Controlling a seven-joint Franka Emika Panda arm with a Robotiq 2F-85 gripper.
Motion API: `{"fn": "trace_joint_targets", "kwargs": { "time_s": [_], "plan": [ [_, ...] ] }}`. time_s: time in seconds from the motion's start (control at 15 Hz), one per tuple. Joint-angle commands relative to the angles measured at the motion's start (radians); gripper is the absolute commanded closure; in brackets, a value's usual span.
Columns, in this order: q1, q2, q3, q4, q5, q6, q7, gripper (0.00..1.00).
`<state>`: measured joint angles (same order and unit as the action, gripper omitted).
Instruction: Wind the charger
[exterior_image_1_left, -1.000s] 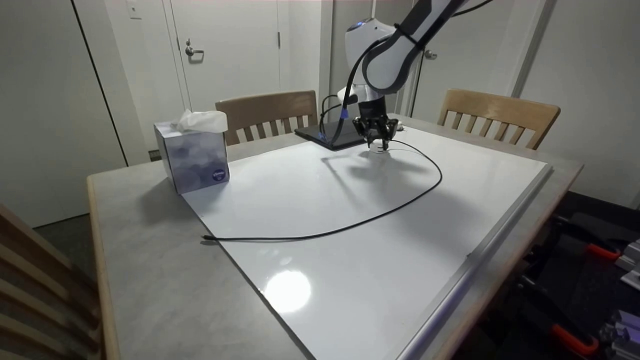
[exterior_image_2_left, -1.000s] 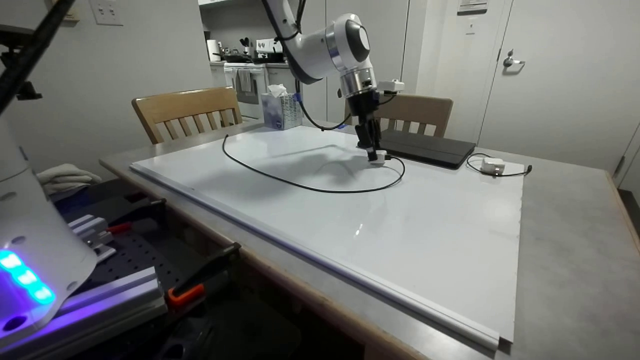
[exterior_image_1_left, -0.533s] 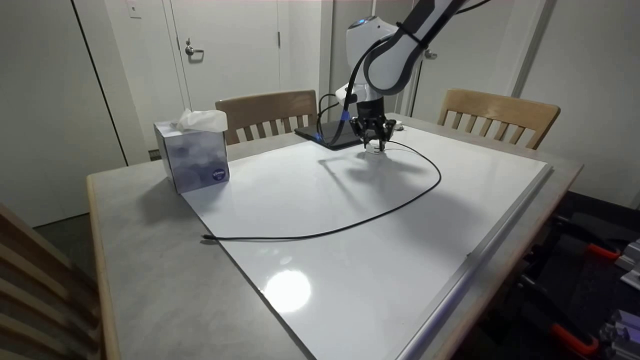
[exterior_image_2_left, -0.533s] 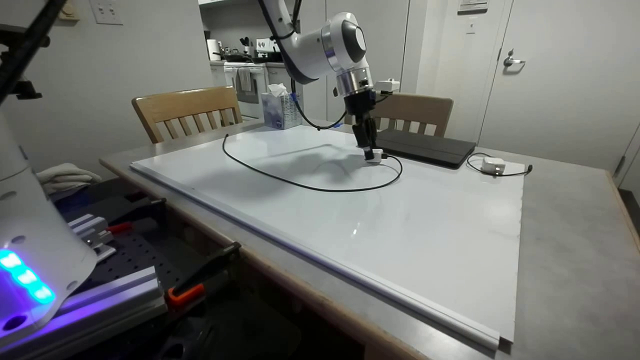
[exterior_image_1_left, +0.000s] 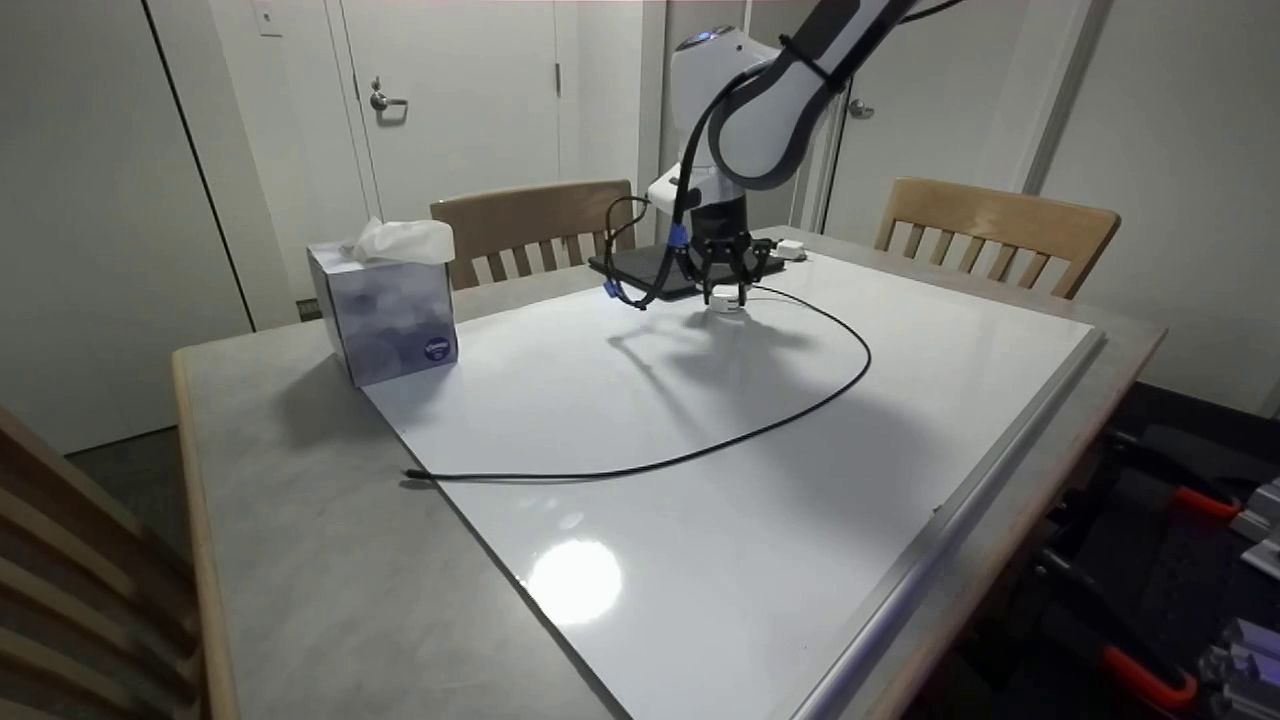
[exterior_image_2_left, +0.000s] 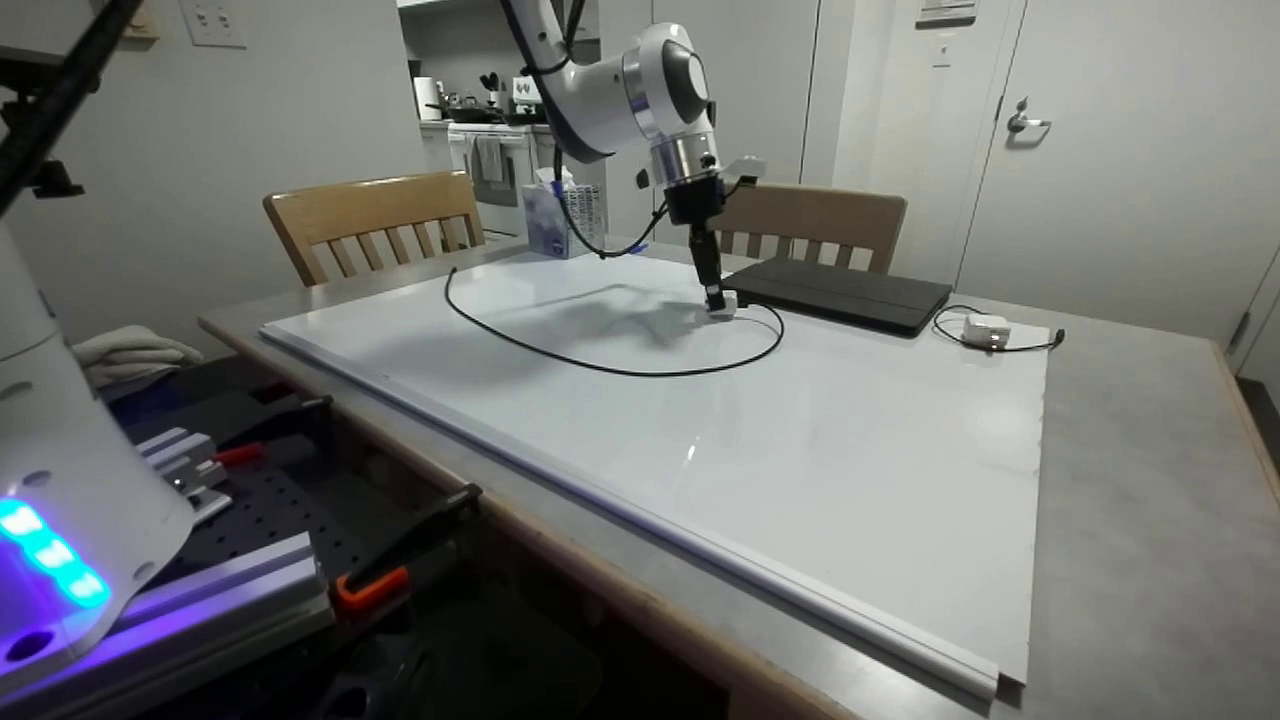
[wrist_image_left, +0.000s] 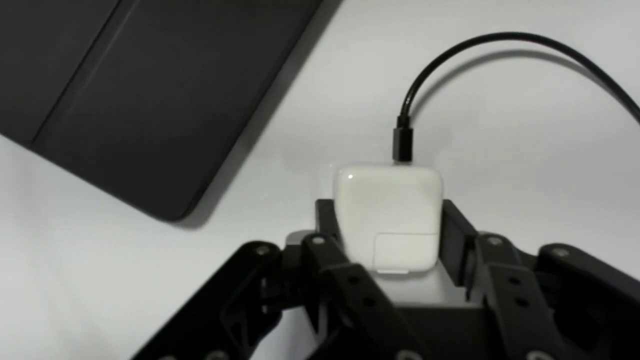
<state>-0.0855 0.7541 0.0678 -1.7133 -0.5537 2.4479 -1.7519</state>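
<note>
The charger is a white adapter block (wrist_image_left: 385, 200) with a long black cable (wrist_image_left: 515, 36) plugged into one side. My gripper (wrist_image_left: 390, 222) has its two fingers shut on opposite sides of the block, pressed against it. In both exterior views the gripper (exterior_image_1_left: 725, 290) (exterior_image_2_left: 715, 298) points down with the block (exterior_image_1_left: 725, 300) (exterior_image_2_left: 722, 304) at its tips. I cannot tell if the block touches the board or hangs just above it. The cable (exterior_image_1_left: 600, 476) (exterior_image_2_left: 660, 375) lies in one wide open curve, and its free end reaches the board's edge in an exterior view.
A flat dark laptop (wrist_image_left: 150, 100) (exterior_image_2_left: 850, 295) lies close beside the gripper. A second white adapter (exterior_image_2_left: 985, 332) (exterior_image_1_left: 790, 250) with a short black cable sits past it. A tissue box (exterior_image_1_left: 390, 320) (exterior_image_2_left: 555, 225) stands at a corner of the whiteboard (exterior_image_1_left: 720, 580).
My gripper and the block have moved to the left in both exterior views, along the laptop. The cable's plugged end has shifted with them. The cable's free end has stayed in place.
</note>
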Motion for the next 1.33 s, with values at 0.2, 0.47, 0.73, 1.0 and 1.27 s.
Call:
{"fn": "trace_joint_targets", "kwargs": {
  "time_s": [0.2, 0.47, 0.73, 1.0, 1.27],
  "plan": [
    [0.106, -0.024, 0.022, -0.066, -0.032, 0.025, -0.195, 0.75],
    [0.141, -0.017, 0.001, -0.029, -0.063, 0.000, -0.197, 0.50],
    [0.149, -0.018, -0.003, -0.030, -0.073, 0.000, -0.210, 0.50],
    [0.159, -0.017, 0.000, -0.040, -0.103, 0.011, -0.246, 0.75],
    [0.189, -0.045, 0.006, -0.094, -0.217, 0.037, -0.344, 0.75]
  ]
}}
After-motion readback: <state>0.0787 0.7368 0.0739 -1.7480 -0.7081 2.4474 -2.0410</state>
